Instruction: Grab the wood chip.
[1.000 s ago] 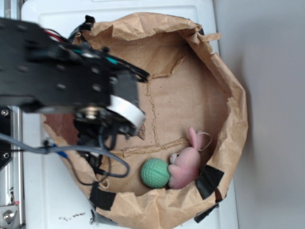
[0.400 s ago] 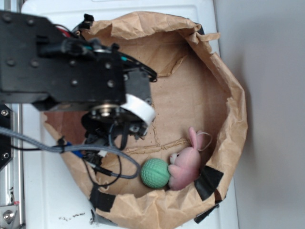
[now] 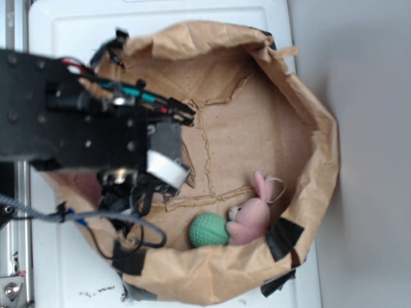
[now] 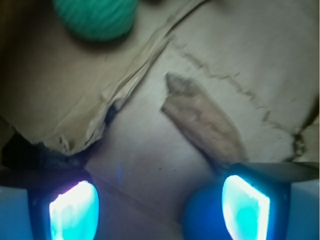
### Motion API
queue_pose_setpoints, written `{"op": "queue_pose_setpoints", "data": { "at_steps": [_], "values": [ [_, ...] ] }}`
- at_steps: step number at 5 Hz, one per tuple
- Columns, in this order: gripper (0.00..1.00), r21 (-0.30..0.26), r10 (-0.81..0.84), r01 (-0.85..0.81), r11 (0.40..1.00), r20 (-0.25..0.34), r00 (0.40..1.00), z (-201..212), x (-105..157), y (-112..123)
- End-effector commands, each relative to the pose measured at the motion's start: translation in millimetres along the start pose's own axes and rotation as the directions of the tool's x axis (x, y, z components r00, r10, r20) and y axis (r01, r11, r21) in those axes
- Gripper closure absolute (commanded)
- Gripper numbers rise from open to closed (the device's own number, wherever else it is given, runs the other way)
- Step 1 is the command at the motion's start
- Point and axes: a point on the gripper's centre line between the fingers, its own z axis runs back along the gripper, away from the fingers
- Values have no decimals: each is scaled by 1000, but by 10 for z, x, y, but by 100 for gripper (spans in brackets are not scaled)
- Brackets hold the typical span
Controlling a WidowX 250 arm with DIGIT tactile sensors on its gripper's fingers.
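Looking down from the exterior view, a brown paper-lined basket [image 3: 321, 160] sits on a white worktop [image 3: 70, 25], its rim held by strips of black tape [image 3: 282, 236]. The black robot arm [image 3: 70, 128] covers the basket's 9 o'clock side, with cables [image 3: 122, 221] trailing below it. A green ball [image 3: 207, 230] rests near 6 o'clock on the paper floor, touching a pink plush bunny [image 3: 253, 215] just to its right. The end effector and part of the wood chip are hidden under the arm here.

Through the wrist view, the wood chip [image 4: 202, 120] lies flat on the paper lining, running diagonally from the centre toward 4 o'clock. The end effector [image 4: 160, 207] hangs over the lining with its fingers spread wide, holding nothing; the right one's glowing pad [image 4: 245, 205] sits at the chip's lower end, though contact cannot be told. A blue ball [image 4: 202, 217] shows at 5 o'clock beside that finger. The green ball [image 4: 97, 17] is at 11 o'clock, well apart from the chip.
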Motion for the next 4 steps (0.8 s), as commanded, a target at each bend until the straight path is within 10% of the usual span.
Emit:
{"op": "queue_pose_setpoints", "data": {
  "at_steps": [1,2,3,4],
  "values": [
    [0,-27,22,-22,999,-3,1000,-22,113,-73],
    [0,-49,34,-35,998,-19,999,-40,76,-114],
    [100,-41,45,-46,998,-14,999,-17,-3,-246],
    [100,-45,62,-61,997,20,998,120,-101,-328]
  ]
}}
